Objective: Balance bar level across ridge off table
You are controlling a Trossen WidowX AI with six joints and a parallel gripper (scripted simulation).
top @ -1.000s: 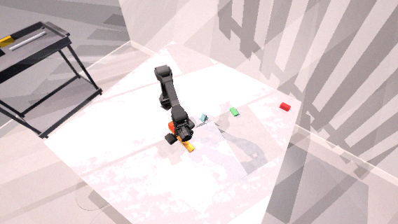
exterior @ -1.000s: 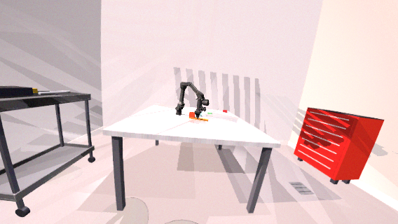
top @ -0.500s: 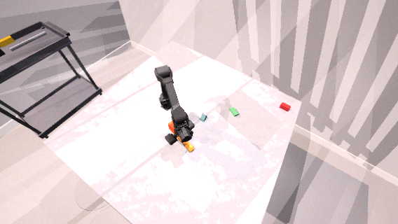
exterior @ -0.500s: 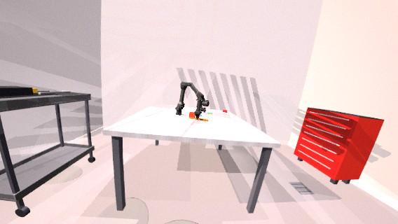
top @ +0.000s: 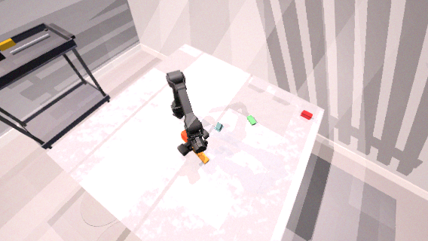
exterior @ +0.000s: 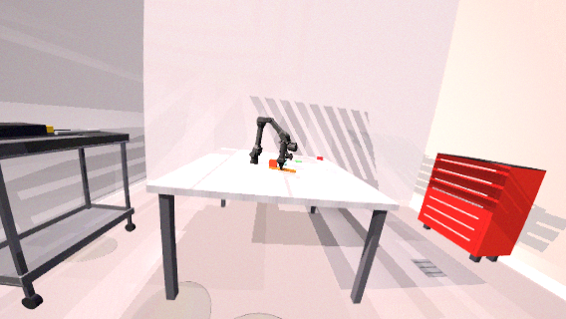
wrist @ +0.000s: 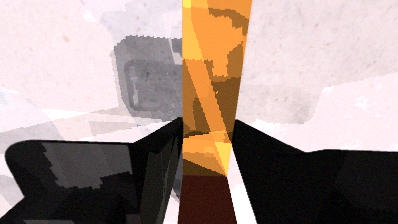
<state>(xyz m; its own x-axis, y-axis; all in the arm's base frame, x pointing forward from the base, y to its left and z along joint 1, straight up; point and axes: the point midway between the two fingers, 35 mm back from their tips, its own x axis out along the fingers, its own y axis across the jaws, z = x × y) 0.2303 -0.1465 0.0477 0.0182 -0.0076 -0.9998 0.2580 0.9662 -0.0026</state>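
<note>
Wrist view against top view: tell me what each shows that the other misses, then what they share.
Only the wrist view shows the hand's dark fingers pressed against both sides of the orange bar.

Only the top view shows the arm, the teal, green and red blocks, and the dark cart.

Both show the bar held over the white table.

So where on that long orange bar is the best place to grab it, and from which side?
Near its middle, from straight above, pinching across the narrow width. The orange bar is long and slim and lies flat on the table, so only its two long sides offer faces to squeeze. A central hold should keep it from tipping. The hand is already shut on it this way.
</note>
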